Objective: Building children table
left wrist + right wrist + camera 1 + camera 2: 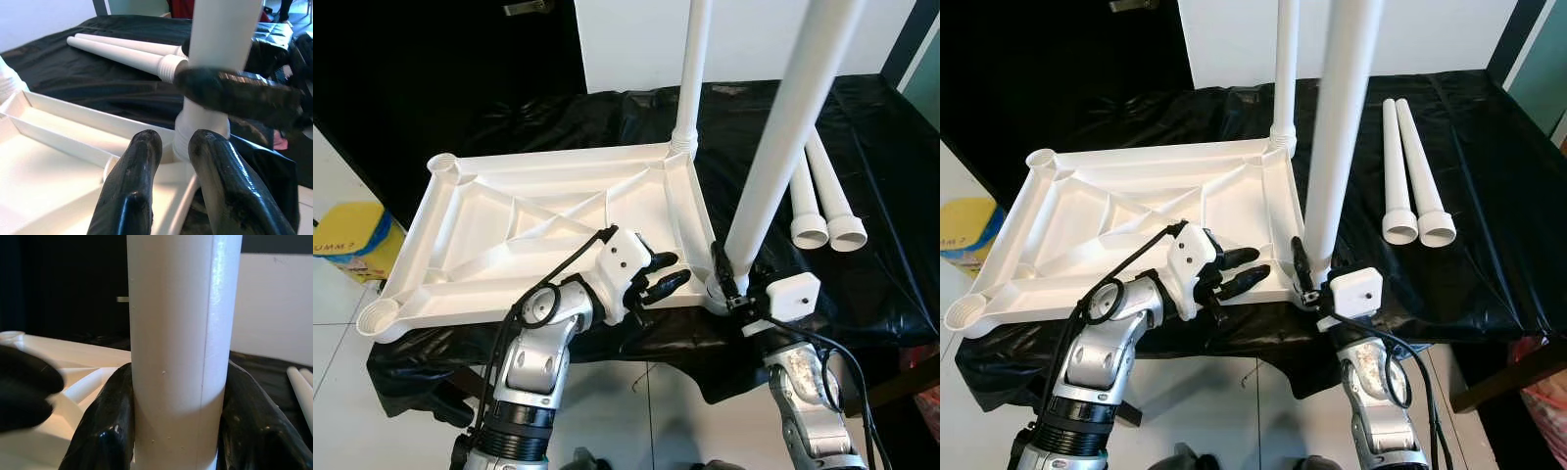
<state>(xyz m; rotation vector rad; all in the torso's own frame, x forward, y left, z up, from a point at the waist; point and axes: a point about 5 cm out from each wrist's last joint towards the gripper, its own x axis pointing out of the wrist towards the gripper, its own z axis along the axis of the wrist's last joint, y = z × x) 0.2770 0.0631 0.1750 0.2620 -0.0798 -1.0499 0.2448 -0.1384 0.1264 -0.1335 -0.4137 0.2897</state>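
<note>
A white plastic table top (538,230) lies upside down on a table draped in black cloth (891,196). One white leg (693,69) stands upright in its far right corner socket. A second white leg (788,137) stands at the near right corner, and my right gripper (729,279) is shut around its base; the right wrist view shows the black fingers (105,431) on both sides of the leg (178,333). My left gripper (664,272) hovers over the near rim beside that corner, open with nothing between its fingers (132,191).
Two loose white legs (824,201) lie side by side on the cloth to the right. The two left corner sockets (380,318) (442,164) stand empty. A yellow box (352,240) sits on the tiled floor at the left.
</note>
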